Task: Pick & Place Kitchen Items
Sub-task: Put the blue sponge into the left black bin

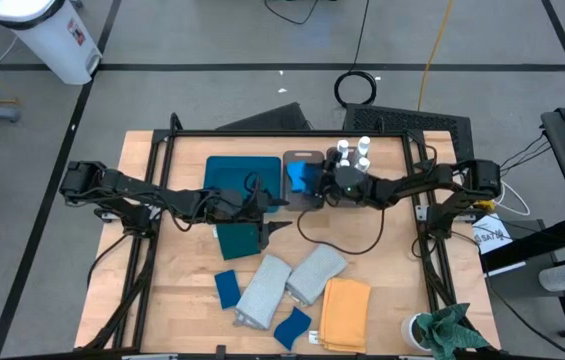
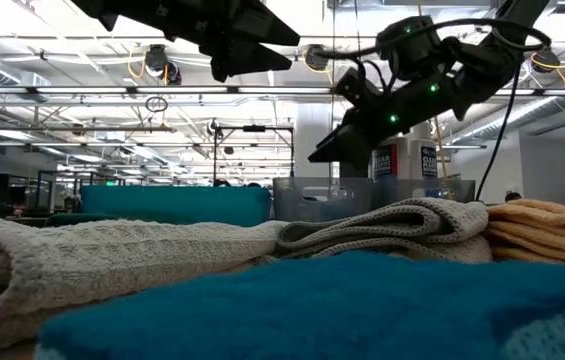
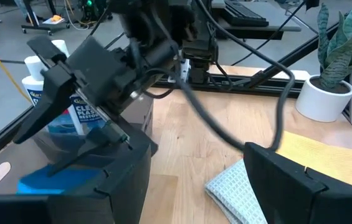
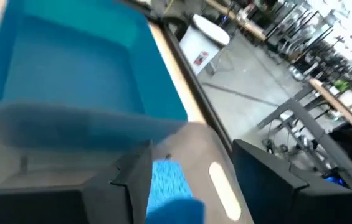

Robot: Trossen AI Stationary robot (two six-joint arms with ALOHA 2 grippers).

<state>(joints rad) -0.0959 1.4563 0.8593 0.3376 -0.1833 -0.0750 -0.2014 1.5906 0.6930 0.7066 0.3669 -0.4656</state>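
My right gripper (image 1: pixel 307 183) hangs open over a grey bin (image 1: pixel 304 160). A blue sponge (image 3: pixel 54 180) lies in the bin below its spread fingers and shows between them in the right wrist view (image 4: pixel 165 179). My left gripper (image 1: pixel 274 226) is open and empty above the table, beside a dark teal cloth (image 1: pixel 238 241) that lies flat on the wood. White bottles with blue labels (image 1: pixel 354 152) stand behind the right gripper. Two pale grey cloths (image 1: pixel 265 290) (image 1: pixel 316 272), a mustard cloth (image 1: pixel 345 312) and two blue sponges (image 1: pixel 227 288) (image 1: pixel 291 328) lie near the front.
A teal bin with raised walls stands left of the grey bin. A potted plant (image 1: pixel 450 332) stands at the front right corner. A black frame (image 1: pixel 262 133) borders the table. Bare wood (image 1: pixel 382 250) lies between the bin and the cloths.
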